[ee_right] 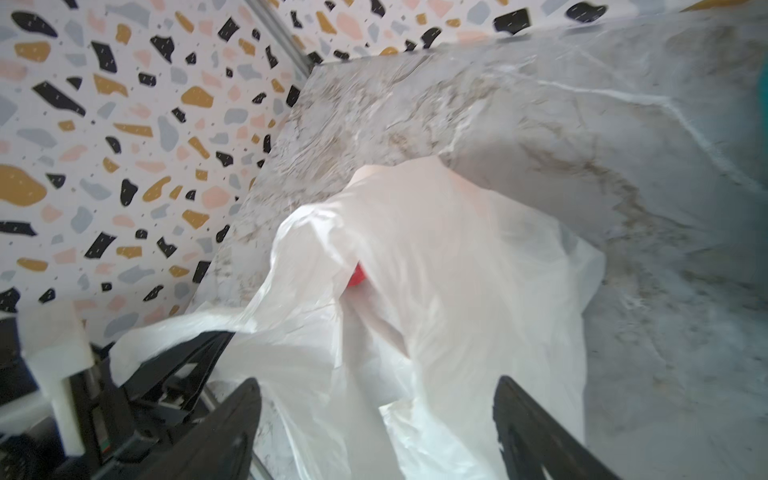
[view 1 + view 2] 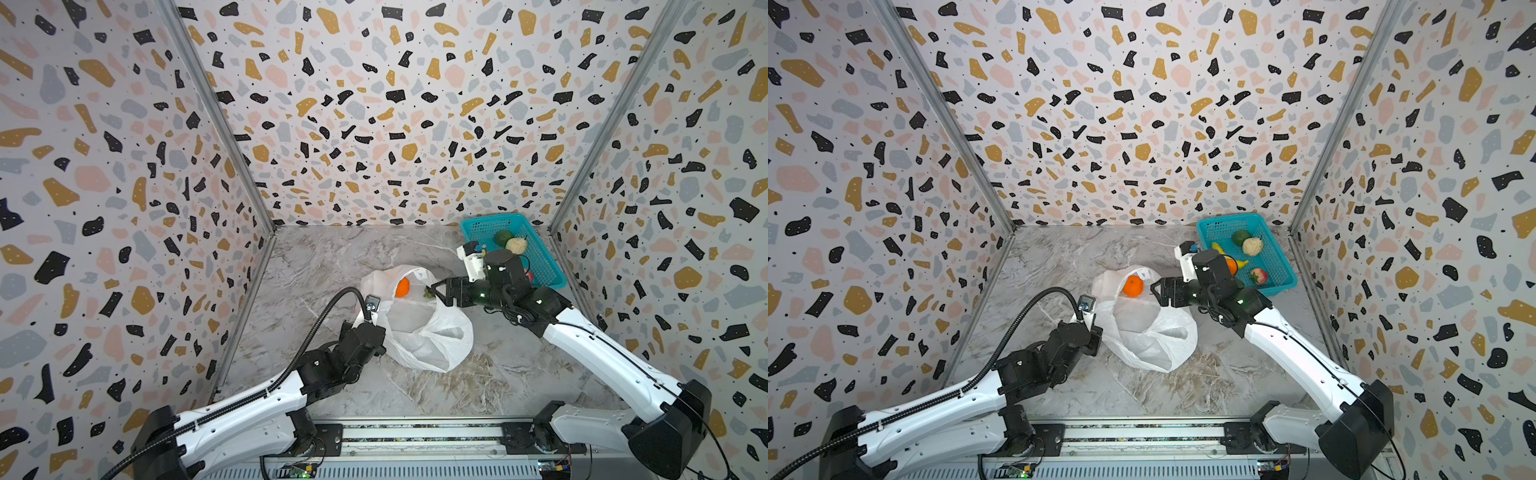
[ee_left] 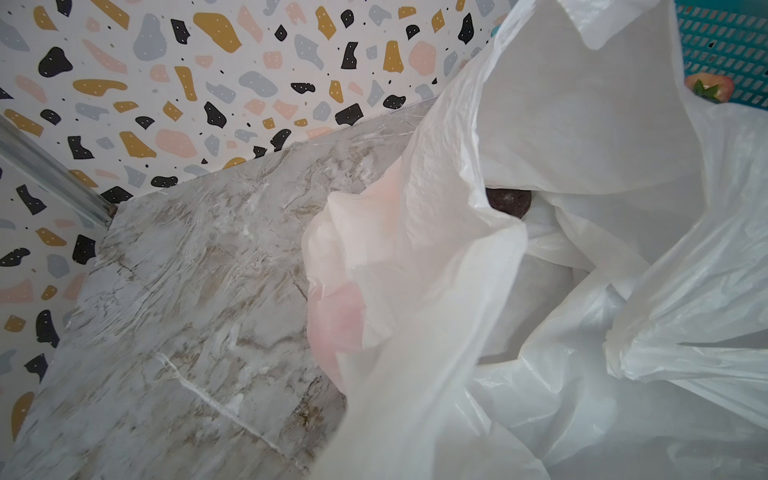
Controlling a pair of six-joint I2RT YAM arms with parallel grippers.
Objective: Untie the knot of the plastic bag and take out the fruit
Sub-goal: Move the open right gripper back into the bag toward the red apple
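Nearest: rail [image 2: 415,434] with both arm bases. Past it, mid-table: plastic bag [image 2: 432,336], mouth gaping. Beyond bag, far corner: teal basket [image 2: 540,262], some fruit [image 2: 516,245] inside. On bag's rim away from basket: left gripper [image 2: 379,328], pinched shut on the plastic. At bag's basket-side rim: right gripper [image 2: 436,291], jaws wide apart. Inside bag: orange [image 2: 402,287].

Top views: stereo pair, high over the near edge of the table [image 2: 324,257], facing down toward the back wall [image 2: 395,124], far off; both share the entire table, bag [image 2: 428,332] and basket [image 2: 540,262].
Left wrist view: hard against the bag, facing the table's back left corner.
Right wrist view: near above the bag, facing the left wall [image 1: 104,145].
Wrist views share bag and that corner.
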